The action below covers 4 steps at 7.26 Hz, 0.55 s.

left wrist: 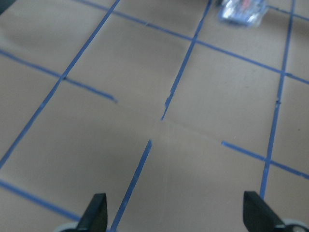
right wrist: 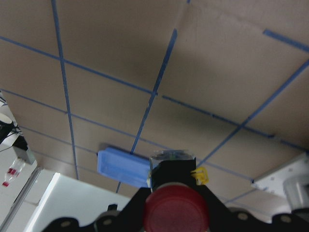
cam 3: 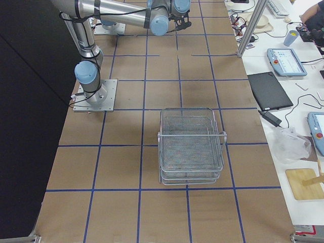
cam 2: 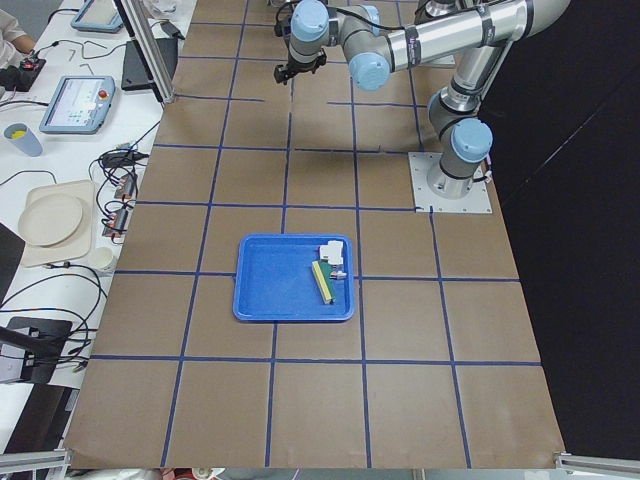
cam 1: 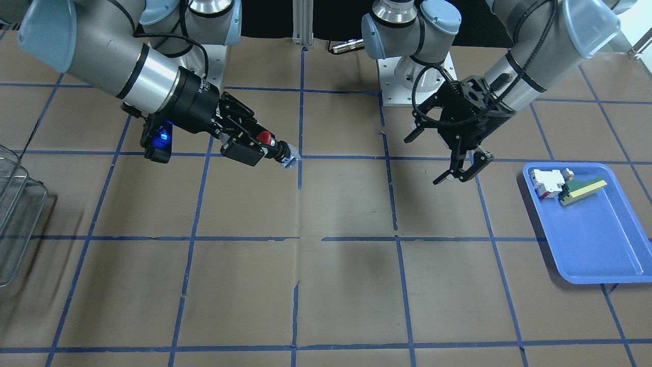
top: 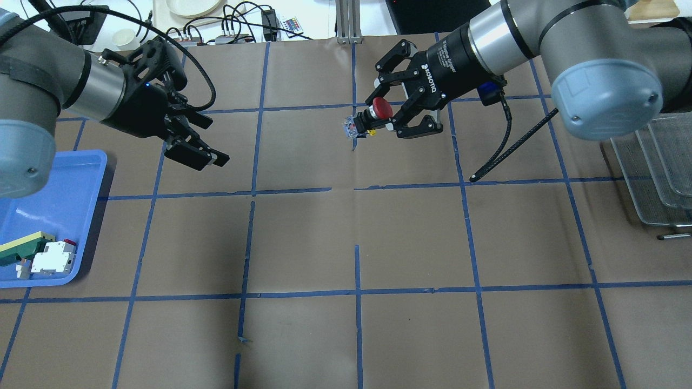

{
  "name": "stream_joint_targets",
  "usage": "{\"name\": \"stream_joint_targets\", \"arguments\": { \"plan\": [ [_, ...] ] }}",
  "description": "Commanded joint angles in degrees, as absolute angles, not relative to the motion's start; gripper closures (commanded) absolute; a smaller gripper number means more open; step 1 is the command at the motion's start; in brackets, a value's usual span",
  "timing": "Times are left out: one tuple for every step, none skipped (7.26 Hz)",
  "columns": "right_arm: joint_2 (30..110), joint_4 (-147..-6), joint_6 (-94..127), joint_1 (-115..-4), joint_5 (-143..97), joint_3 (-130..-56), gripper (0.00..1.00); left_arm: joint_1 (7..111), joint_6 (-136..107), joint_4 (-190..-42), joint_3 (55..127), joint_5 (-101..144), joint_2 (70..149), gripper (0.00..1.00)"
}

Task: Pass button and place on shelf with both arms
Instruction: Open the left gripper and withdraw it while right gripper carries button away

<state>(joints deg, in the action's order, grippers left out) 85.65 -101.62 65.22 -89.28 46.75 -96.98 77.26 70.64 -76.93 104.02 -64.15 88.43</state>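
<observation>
- The right end effector (top: 390,112) is clenched on the button (top: 381,107), above the tabletop (top: 411,237).
- The left end effector (top: 212,141) is released and empty, well apart, seemingly facing the button.
- The shelf (cam 3: 191,147) stands far from both.

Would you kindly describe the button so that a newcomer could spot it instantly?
Follow the right arm to the right gripper above the middle of the table. Between its fingers sits the button: red mushroom cap, black body, clear base, unlike the white-and-red block in the blue tray.
</observation>
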Motion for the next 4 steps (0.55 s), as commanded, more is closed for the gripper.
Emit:
{"name": "stream_joint_targets", "arguments": {
  "plan": [
    [87.26,-96.01,43.62,-83.88,63.02,-95.19,0.93,76.73,62.45,-79.36,98.46,-70.66,92.44,0.00],
    [87.88,-90.67,26.97,-78.37,71.63,-93.71,0.93,76.82,60.84,-80.93,94.35,-71.10,94.98,0.00],
    [87.89,-88.18,14.02,-72.66,78.59,-91.60,0.93,78.12,55.95,-84.17,89.35,-72.50,97.97,0.00],
    [87.89,-87.37,0.84,-67.64,85.27,-89.32,0.93,81.44,49.81,-86.98,85.82,-75.03,99.48,0.00]
  ]
}}
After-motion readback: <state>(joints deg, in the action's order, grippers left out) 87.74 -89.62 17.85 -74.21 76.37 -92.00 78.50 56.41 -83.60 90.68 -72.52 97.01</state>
